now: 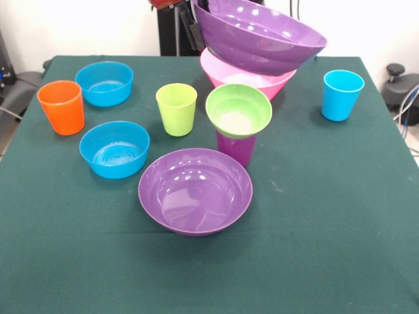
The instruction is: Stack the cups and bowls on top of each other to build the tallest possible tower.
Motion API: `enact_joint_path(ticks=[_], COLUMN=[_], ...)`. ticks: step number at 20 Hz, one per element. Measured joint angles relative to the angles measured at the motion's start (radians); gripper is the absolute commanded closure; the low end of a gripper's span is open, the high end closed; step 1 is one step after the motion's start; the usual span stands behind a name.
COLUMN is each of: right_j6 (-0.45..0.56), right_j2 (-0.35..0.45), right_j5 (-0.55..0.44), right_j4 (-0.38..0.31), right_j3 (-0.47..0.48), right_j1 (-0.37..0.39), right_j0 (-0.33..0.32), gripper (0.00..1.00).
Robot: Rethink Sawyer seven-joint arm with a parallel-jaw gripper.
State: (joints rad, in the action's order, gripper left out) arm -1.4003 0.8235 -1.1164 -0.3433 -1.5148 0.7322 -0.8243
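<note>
A wide glossy purple plastic bowl [258, 34] hangs tilted above the deep pink plastic bowl [245, 80], held at its left rim by the claw [194, 27]; the grip looks closed on it. The small ribbed green bowl [238, 109] sits on the purple tapered cup [236, 148], mid-table [340, 216].

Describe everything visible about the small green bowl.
The small green bowl is glossy lime plastic with a flared rim and a pale, whitish bottom inside. It sits upright, slightly tilted, on the mouth of the purple cup, near the table's middle. Nothing is in it. The pink bowl lies just behind; whether they touch cannot be told.
</note>
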Motion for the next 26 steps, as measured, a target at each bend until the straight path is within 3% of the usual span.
enact_joint_path(ticks=[26], right_j6=[0.000], right_j2=[0.000], right_j5=[0.000], right_j4=[-0.021], right_j3=[0.000], right_j1=[0.000], right_j0=[0.000], gripper=[1.00])
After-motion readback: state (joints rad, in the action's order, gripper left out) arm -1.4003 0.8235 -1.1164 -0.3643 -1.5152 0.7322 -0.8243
